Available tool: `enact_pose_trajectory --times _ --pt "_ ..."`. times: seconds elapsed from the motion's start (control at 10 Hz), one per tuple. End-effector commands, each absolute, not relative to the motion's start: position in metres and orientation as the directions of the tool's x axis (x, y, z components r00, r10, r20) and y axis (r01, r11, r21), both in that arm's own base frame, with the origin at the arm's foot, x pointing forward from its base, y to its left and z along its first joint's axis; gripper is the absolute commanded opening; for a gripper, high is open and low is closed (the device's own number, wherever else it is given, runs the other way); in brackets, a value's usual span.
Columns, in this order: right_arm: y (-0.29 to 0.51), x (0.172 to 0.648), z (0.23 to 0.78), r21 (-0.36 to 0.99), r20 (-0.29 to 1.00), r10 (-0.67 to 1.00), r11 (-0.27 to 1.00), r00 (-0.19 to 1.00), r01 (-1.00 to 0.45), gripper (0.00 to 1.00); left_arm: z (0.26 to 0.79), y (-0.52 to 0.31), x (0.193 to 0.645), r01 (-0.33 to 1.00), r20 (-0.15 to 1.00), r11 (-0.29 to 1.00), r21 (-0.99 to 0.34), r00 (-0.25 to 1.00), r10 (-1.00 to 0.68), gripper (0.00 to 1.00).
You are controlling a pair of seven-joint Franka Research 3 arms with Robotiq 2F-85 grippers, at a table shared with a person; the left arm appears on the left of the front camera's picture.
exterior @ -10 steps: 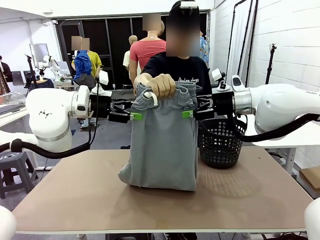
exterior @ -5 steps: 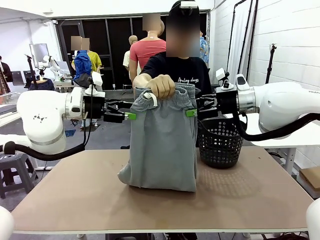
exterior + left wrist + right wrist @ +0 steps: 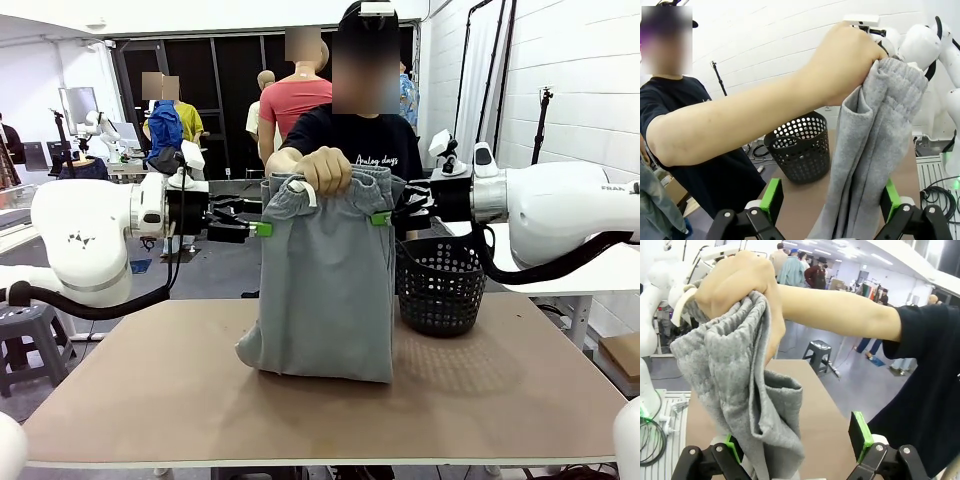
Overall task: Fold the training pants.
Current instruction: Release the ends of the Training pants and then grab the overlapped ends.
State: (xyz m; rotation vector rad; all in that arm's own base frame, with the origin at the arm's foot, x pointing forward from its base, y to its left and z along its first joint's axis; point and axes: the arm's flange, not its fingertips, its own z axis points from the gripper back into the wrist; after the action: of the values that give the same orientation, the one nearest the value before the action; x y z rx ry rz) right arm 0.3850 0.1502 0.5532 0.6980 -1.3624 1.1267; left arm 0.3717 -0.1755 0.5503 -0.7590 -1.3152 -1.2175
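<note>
A person's hand holds the light grey training pants up by the bunched waistband; their lower end rests on the table. My left gripper stands open at the pants' left edge just below the waistband, and my right gripper stands open at the right edge. In the left wrist view the pants hang from the hand between my left gripper's spread green-padded fingers. In the right wrist view the pants hang between my right gripper's spread fingers, near the left one.
A black mesh basket stands on the table's far right, behind the pants and under my right arm; it is also in the left wrist view. The person stands at the far edge. Bare brown tabletop lies in front of and to both sides of the pants.
Both grippers have shifted slightly outward at the pants' side edges, the right one also rising a little. The person's hand and the pants hang as before.
</note>
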Motion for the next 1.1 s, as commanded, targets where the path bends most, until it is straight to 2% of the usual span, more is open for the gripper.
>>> enact_pose_trajectory --times 0.0,0.5,1.0 --pt "0.147 0.341 0.529 -0.192 0.969 0.217 0.362 -0.118 -0.912 1.0 0.544 -0.182 0.363 0.94 0.965 0.274 0.203 -0.145 -0.217 1.0" --pt "0.146 0.337 0.53 -0.025 0.984 0.18 0.153 0.003 -0.988 1.0 0.542 -0.192 0.366 0.973 0.967 0.156 0.172 -0.136 -0.217 1.0" --pt "0.161 0.336 0.52 -0.061 0.98 0.197 0.154 -0.03 -0.986 1.0 0.539 -0.203 0.372 0.973 0.965 0.14 0.181 -0.148 -0.218 1.0"
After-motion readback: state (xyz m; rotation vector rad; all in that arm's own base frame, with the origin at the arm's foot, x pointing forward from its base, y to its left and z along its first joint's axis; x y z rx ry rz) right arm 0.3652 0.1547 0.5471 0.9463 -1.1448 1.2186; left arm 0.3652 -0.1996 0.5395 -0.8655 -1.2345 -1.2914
